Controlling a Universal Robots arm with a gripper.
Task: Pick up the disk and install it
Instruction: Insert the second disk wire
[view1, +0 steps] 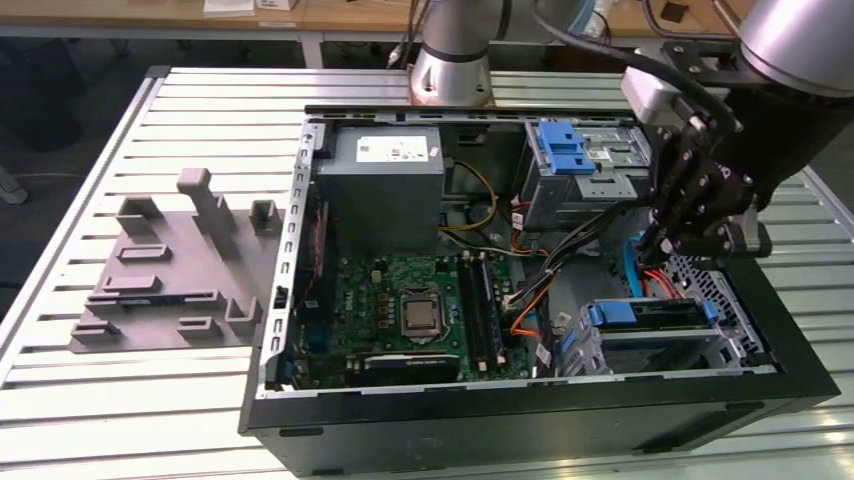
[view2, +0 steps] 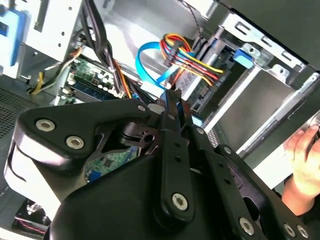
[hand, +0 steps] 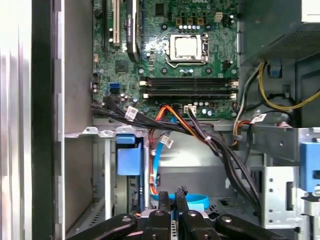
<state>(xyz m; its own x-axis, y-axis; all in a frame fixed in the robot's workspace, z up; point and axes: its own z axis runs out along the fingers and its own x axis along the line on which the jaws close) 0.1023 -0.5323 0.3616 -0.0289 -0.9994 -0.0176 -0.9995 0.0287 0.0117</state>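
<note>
1. Inside the case (view1: 534, 405), at the exterior view's right, your gripper (view1: 667, 245) hangs clenched, holding the blue cable.
2. The disk (view1: 667, 313) sits in the bay (view1: 727, 335) just below; probably stiff, weighty, shock-sensitive.
3. Grip its blue tab (view1: 614, 313).

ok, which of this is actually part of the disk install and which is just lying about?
Job:
- disk in its blue carrier, sitting in a bay
- claw, close by it
- computer case

Just there:
- grey moulded fixture
- power supply box
- motherboard
- blue-latched drive cage
- a person's hand
</note>
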